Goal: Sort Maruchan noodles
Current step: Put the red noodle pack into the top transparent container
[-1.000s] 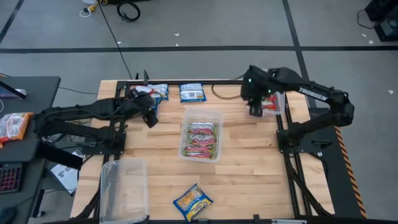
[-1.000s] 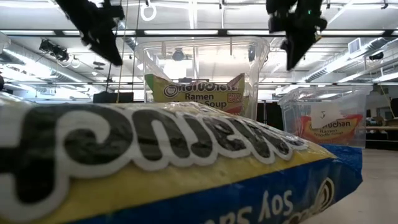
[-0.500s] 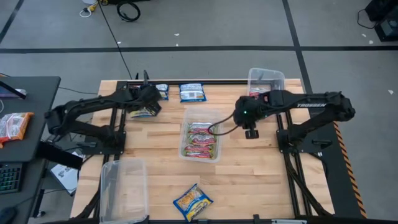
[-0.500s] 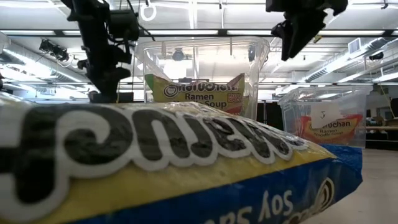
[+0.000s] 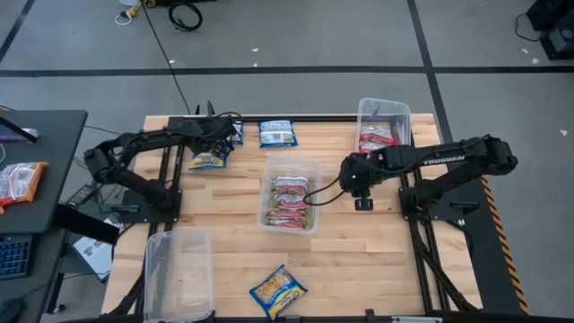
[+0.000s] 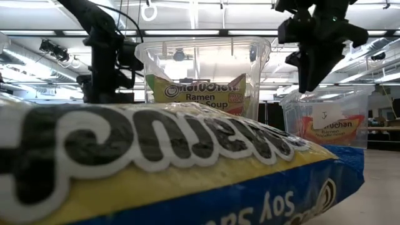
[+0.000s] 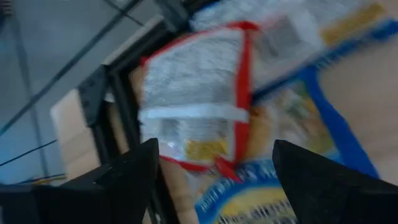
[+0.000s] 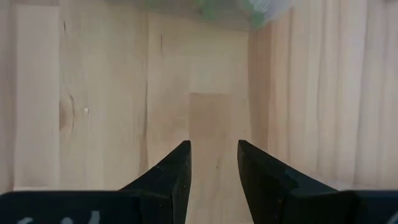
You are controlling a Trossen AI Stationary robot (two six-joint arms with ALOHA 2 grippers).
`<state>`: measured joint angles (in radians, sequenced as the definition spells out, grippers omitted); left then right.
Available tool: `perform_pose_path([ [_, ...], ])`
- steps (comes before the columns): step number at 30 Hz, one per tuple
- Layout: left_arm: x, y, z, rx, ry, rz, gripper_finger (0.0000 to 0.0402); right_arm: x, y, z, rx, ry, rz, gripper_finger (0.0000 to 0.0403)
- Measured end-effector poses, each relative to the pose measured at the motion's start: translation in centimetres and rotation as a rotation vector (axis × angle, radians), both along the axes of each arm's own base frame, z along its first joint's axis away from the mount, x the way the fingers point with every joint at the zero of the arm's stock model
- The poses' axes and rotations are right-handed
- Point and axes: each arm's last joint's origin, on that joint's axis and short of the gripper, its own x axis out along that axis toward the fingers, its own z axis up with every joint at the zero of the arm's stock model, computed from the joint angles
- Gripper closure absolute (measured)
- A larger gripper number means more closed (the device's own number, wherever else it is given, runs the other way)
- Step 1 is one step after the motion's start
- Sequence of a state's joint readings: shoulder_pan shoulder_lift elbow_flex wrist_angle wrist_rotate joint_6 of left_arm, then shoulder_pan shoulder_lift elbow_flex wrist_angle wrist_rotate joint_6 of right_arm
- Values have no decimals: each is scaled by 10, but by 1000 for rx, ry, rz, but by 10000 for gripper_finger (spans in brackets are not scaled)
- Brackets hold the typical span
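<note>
Hovering left claw (image 7: 211, 180) wide over blurred, seemingly red-edged packet (image 7: 196, 99).

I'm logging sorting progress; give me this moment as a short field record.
left end effector: open over a red-and-white packet at the table's far left corner
right end effector: empty, above bare wood right of the middle tub
middle tub: silvery packets
far right tub: red packets
near left tub: empty
loose: blue-and-yellow packet at near edge
</note>
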<state>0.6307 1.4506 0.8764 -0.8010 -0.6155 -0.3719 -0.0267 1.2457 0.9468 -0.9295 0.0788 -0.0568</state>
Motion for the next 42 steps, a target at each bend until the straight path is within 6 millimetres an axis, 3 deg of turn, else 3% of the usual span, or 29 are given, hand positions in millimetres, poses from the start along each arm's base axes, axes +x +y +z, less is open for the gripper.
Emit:
perform_pose_path([
  [5,0,8,-8,41,40,58,84,1,4,0,2,-11,17,268],
  [14,3,20,-36,-38,95,71,84,3,12,0,6,-29,42,268],
  [21,4,24,-41,1,148,79,90,3,15,0,7,-30,54,268],
  [25,1,27,-42,-3,148,94,137,3,15,0,7,-30,53,268],
  [34,-4,35,-41,-3,138,105,299,2,15,0,30,-22,8,268],
  [38,-4,33,-41,-21,159,76,339,2,15,0,35,-21,18,268],
  [42,-4,27,-26,-53,199,58,354,2,14,0,-5,-28,37,268],
])
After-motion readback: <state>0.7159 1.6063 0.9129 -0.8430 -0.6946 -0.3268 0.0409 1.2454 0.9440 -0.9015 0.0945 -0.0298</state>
